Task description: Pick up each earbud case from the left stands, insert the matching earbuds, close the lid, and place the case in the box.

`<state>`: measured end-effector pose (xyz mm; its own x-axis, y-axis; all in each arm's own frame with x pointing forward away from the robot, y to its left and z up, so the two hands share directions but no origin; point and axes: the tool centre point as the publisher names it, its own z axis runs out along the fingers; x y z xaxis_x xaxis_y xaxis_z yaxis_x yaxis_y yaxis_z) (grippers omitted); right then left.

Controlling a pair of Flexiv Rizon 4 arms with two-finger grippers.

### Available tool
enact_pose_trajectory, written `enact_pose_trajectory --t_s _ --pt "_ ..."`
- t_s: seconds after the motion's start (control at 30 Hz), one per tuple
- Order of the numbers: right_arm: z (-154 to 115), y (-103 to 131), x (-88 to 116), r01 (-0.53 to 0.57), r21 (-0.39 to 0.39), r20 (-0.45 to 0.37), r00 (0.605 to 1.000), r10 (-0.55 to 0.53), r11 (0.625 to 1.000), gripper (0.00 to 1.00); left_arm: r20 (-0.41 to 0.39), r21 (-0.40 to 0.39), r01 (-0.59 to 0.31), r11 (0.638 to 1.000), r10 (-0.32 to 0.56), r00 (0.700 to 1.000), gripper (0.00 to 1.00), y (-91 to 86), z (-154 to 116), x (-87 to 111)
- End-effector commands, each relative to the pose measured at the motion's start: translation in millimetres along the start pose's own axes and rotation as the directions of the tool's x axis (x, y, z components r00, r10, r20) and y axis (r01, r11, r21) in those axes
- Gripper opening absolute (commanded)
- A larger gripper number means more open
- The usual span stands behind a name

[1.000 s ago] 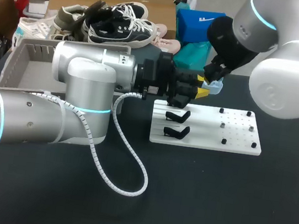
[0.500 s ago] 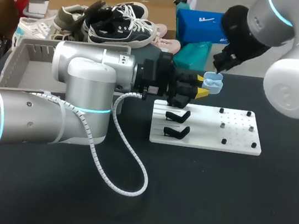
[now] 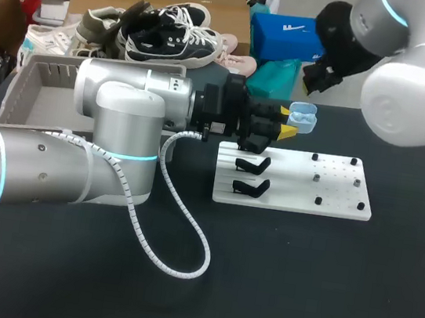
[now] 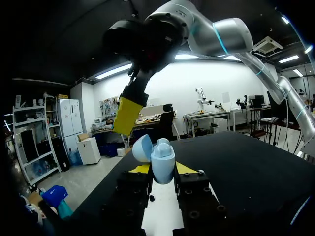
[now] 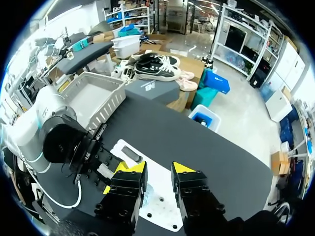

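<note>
Head view: the left tool (image 3: 287,122) was clenched on the open blue case (image 3: 304,118), held in the air near the far edge of the white board (image 3: 334,193) on the desk (image 3: 298,282). Black stands (image 3: 253,165) stood on the board's left part. The grey box (image 3: 40,91) sat at the desk's left. The right tool (image 3: 314,77) hung above the case, apart from it.

Left wrist view: the case (image 4: 161,161) sat between both yellow tips, lid up.

Right wrist view: the right tool (image 5: 158,172) was released, with nothing between its fingers, above the board (image 5: 156,194).
</note>
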<state>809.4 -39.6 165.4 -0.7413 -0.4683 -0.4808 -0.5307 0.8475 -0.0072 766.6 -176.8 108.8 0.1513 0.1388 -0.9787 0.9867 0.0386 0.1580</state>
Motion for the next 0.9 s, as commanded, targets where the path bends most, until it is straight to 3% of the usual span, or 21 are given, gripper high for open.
enact_pose_trajectory --t_s 0.03,0.9 --pt "11 0 -8 -0.001 -0.011 -0.034 0.999 0.001 1.0 0.28 0.002 0.0 -0.001 1.0 0.001 1.0 0.0 0.0 0 0.4" --pt "-1 22 25 -0.021 -0.026 -0.046 0.999 0.02 0.999 0.27 0.002 0.0 -0.001 1.0 0.001 1.0 0.0 0.0 0 0.4"
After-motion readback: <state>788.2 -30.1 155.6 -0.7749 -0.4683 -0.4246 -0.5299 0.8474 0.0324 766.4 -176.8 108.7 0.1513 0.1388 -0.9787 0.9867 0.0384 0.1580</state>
